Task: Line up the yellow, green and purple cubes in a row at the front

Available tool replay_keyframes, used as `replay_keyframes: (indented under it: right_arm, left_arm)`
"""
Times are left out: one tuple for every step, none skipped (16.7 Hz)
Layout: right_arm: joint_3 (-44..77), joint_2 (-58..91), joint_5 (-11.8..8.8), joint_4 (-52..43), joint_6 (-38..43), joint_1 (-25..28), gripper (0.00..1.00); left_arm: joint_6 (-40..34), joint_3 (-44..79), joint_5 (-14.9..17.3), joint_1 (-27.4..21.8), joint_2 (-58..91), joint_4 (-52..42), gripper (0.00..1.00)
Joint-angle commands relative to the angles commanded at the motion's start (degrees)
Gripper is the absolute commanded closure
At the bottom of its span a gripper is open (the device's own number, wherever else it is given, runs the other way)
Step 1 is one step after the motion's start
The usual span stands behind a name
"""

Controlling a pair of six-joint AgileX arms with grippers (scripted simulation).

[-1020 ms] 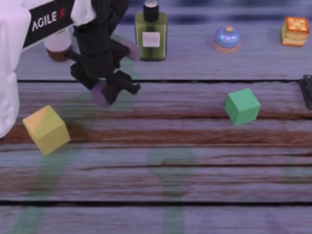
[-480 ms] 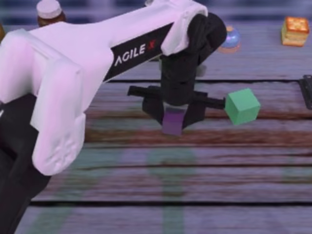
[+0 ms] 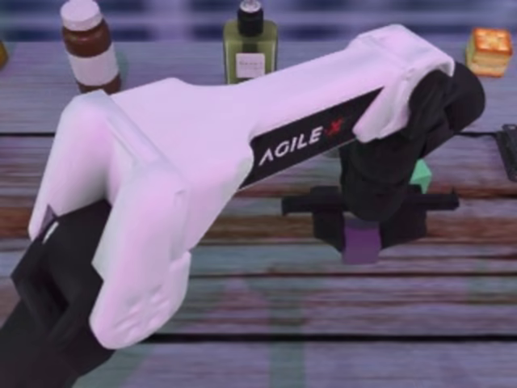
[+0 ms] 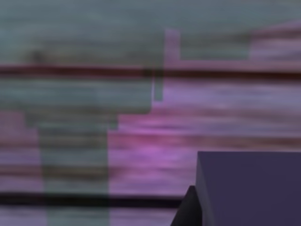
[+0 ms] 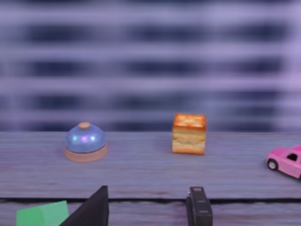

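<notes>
My left arm reaches across the table, and its gripper (image 3: 361, 241) is shut on the dull purple cube (image 3: 361, 242), right of the middle. The left wrist view shows that cube (image 4: 249, 188) close up, with one dark finger (image 4: 188, 212) against its side. Just behind the gripper is the green cube (image 3: 420, 174), mostly covered by the wrist; a corner of it (image 5: 42, 214) shows in the right wrist view. The left arm hides the yellow cube. My right gripper (image 5: 94, 212) is parked off the right side and is out of the top view.
Along the back stand a brown bottle (image 3: 90, 44), a green bottle (image 3: 250, 48) and an orange-topped block (image 3: 489, 51). A blue bell (image 5: 84, 141), a pink toy car (image 5: 287, 160) and a small black device (image 5: 199, 207) lie at the back right.
The left arm has swung right and toward the front with the purple cube in its gripper. It now covers the bell and most of the green cube.
</notes>
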Motion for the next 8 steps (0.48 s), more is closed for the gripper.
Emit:
replay_keyframes:
  right_arm:
    - [0.00, 0.00, 0.00, 0.00, 0.00, 0.00, 0.00]
    - [0.00, 0.00, 0.00, 0.00, 0.00, 0.00, 0.00]
    - [0.00, 0.00, 0.00, 0.00, 0.00, 0.00, 0.00]
    - [0.00, 0.00, 0.00, 0.00, 0.00, 0.00, 0.00]
    - [0.00, 0.00, 0.00, 0.00, 0.00, 0.00, 0.00]
    - [0.00, 0.00, 0.00, 0.00, 0.00, 0.00, 0.00]
    - [0.00, 0.00, 0.00, 0.00, 0.00, 0.00, 0.00]
    - [0.00, 0.00, 0.00, 0.00, 0.00, 0.00, 0.00]
  left_arm:
    - [-0.30, 0.05, -0.02, -0.18, -0.04, -0.01, 1.00]
    - [-0.30, 0.05, -0.02, -0.18, -0.04, -0.01, 1.00]
    - [-0.30, 0.05, -0.02, -0.18, -0.04, -0.01, 1.00]
    - [-0.30, 0.05, -0.02, -0.18, -0.04, -0.01, 1.00]
    - [-0.15, -0.09, 0.04, 0.06, 0.01, 0.05, 1.00]
    - [-0.11, -0.27, 0.04, 0.04, 0.03, 0.24, 1.00]
    - [-0.07, -1.02, 0.03, 0.05, 0.11, 1.02, 1.00]
    - [-0.11, -2.24, 0.02, 0.12, 0.28, 2.38, 1.00]
